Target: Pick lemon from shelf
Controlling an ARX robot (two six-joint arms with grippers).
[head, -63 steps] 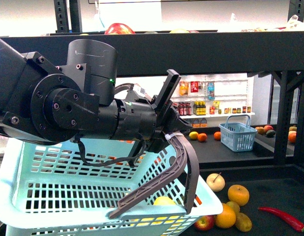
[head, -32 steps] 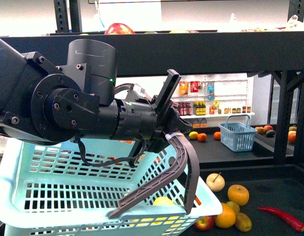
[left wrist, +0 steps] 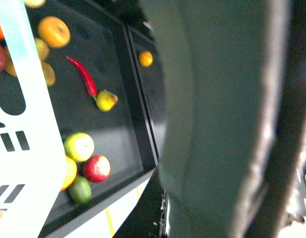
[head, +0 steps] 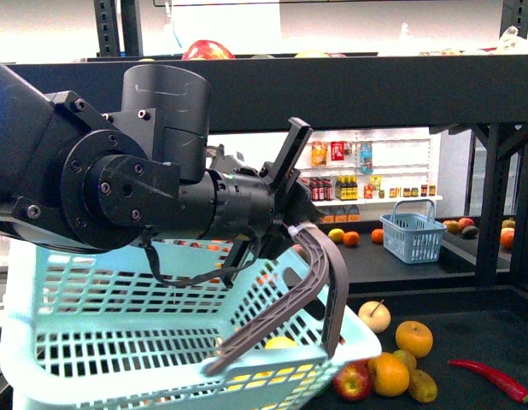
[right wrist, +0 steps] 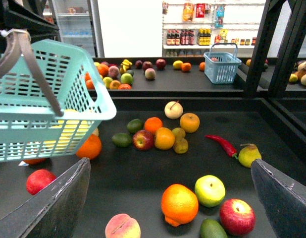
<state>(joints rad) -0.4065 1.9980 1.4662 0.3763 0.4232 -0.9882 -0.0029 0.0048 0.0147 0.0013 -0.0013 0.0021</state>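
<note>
My left gripper (head: 295, 225) is shut on the grey-brown basket handle (head: 319, 265) and holds the turquoise basket (head: 119, 342) above the shelf tray (head: 478, 333). A bright yellow fruit, apparently the lemon (head: 279, 343), lies inside the basket near its front wall. It shows as yellow through the slats in the right wrist view (right wrist: 69, 130). My right gripper (right wrist: 170, 208) is open and empty, low over the shelf tray (right wrist: 143, 168), right of the basket (right wrist: 39, 99). The left wrist view is mostly blocked by a blurred grey part close to the lens.
Under the right gripper lie an orange (right wrist: 179, 204), a green apple (right wrist: 210, 190), a red apple (right wrist: 237, 216) and a peach (right wrist: 122, 227). Further off lie a fruit cluster (right wrist: 164, 138), a red chili (right wrist: 222, 145) and a pear (right wrist: 249, 154). A small blue basket (right wrist: 222, 67) stands on the far shelf.
The left arm has turned slightly and the basket has swung a little on its handle. The grip on the handle is unchanged.
</note>
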